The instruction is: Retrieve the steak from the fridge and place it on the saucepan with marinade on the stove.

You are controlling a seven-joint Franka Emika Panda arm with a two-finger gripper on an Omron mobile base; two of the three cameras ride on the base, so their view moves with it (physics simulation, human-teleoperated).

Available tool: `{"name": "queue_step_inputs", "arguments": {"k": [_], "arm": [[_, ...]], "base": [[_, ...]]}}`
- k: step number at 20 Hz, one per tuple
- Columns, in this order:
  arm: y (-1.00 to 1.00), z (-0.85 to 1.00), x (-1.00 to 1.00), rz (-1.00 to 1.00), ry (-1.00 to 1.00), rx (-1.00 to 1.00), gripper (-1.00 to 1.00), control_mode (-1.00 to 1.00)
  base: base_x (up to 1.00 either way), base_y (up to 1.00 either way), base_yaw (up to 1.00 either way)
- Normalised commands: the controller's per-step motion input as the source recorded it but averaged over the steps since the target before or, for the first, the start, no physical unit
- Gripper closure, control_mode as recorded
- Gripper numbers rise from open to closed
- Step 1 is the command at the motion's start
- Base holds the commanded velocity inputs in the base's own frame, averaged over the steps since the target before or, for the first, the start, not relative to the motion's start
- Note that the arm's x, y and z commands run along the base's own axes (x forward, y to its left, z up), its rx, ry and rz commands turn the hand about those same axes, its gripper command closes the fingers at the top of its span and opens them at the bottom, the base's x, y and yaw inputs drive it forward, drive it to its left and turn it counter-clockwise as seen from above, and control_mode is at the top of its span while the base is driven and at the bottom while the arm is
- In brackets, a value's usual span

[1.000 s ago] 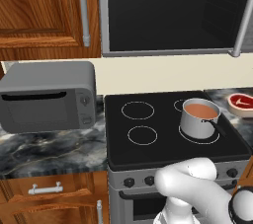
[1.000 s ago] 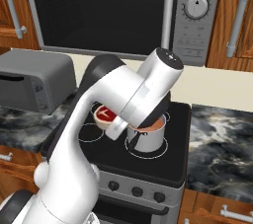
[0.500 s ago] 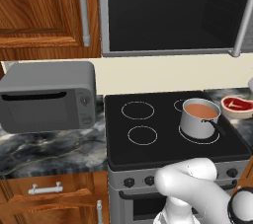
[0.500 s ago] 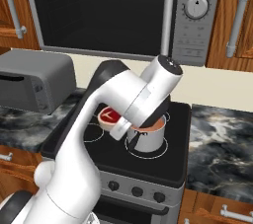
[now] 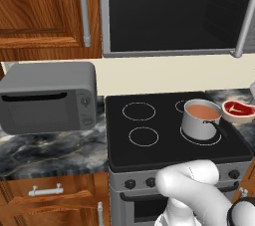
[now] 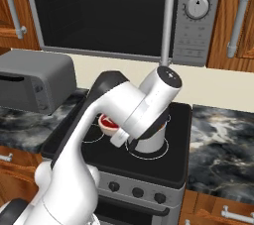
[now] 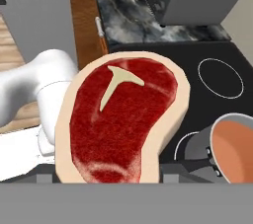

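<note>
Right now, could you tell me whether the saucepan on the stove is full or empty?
Filled nearly to the rim: the saucepan on the stove stands upright, holding smooth orange-red marinade.

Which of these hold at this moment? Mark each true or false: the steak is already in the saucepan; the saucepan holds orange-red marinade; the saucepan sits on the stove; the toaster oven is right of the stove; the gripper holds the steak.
1. The steak is already in the saucepan. False: it is held in the air beside the pan, not in it.
2. The saucepan holds orange-red marinade. True.
3. The saucepan sits on the stove. True, on a right-hand burner.
4. The toaster oven is right of the stove. False: it stands on the counter to the left.
5. The gripper holds the steak. True.
</note>
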Motion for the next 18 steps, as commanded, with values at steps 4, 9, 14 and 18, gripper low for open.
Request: {"name": "queue_step_inputs", "arguments": {"k": [4, 9, 14, 18], "arm": [[0.0, 0.01, 0.0, 0.0, 0.0, 0.03, 1.0, -1.0], [0.0, 0.01, 0.0, 0.0, 0.0, 0.05, 1.0, -1.0], [-0.08, 0.0, 0.03, 0.0, 0.0, 0.03, 1.0, -1.0], [-0.09, 0.0, 0.13, 0.0, 0.0, 0.01, 1.0, -1.0]], "base": [[0.0, 0.0, 0.0], [0.0, 0.0, 0.0], [0.0, 0.0, 0.0], [0.0, 0.0, 0.0]]}}
